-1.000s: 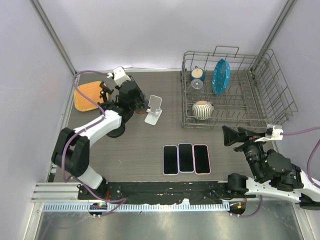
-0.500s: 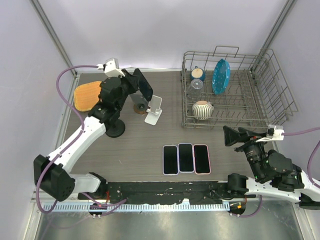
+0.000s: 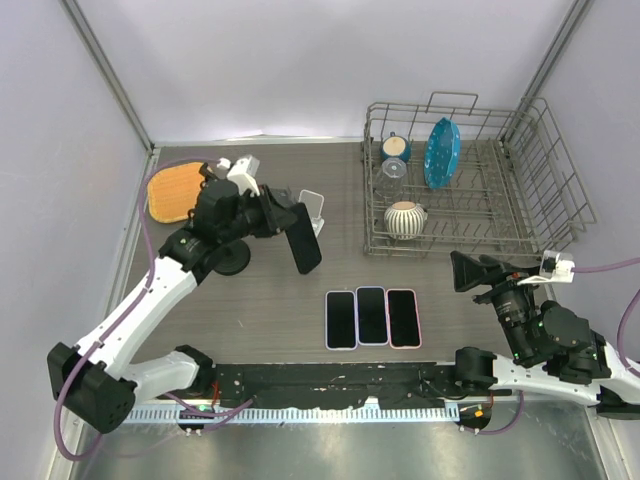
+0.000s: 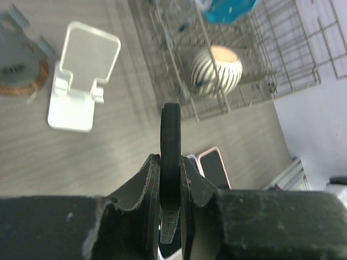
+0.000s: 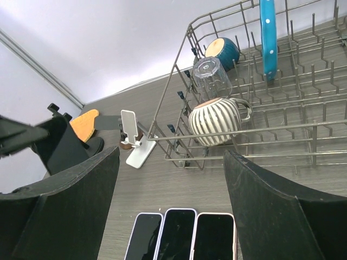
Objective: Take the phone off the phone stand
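Most of the job looks done: the phone [image 3: 305, 243] is off the stand [image 4: 81, 81], pinched edge-on in the narrow jaws of the left gripper [image 4: 169, 179]. It hangs over the middle of the table [image 3: 250, 300], between the stand and three other phones [image 3: 371, 317] lined up near the front edge. The stand sits empty toward the far edge. The right gripper [image 3: 468, 272] hovers by the right edge, jaws wide, holding nothing. What remains is probably setting the phone down; how high it hangs is hard to judge from above.
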